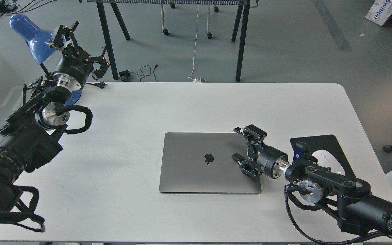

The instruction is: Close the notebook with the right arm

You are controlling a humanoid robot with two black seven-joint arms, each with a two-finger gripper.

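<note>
**The lid is down**

The notebook (202, 163) lies shut and flat in the middle of the white counter (131, 109). The right pincer (241, 147) is spread wide over its right edge, holding nothing. The left pincer (83, 42) is spread wide too, far away. A low swing could scratch the lid.

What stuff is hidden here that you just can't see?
- Head view: the notebook is shut, so keys and screen are hidden under its lid.
- The white mouse is partly covered by the right arm.
- The blue lamp base sits behind the left gripper.
</note>
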